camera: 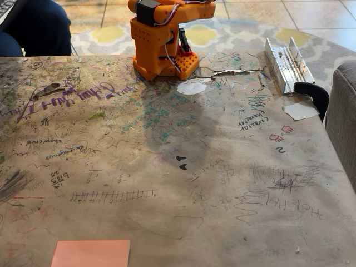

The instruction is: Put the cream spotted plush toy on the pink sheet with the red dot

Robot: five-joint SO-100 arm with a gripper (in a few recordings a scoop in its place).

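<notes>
The pink sheet [92, 253] lies flat at the near edge of the worktop [222, 183], at about 7 o'clock in the fixed view. The gripper's opening cannot be told; the orange arm [164, 36] stands at 12 o'clock at the far edge. A metal rail clamped [286, 64] sits at 2 o'clock. Scribbles cover the worktop's paper; a person's dark-clothed knee [39, 25] shows at 11 o'clock.

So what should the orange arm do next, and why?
Probably swing down over the table to look around. Its base sits at the far edge, and the pink sheet lies bare at the near edge, with nothing on it yet.
</notes>
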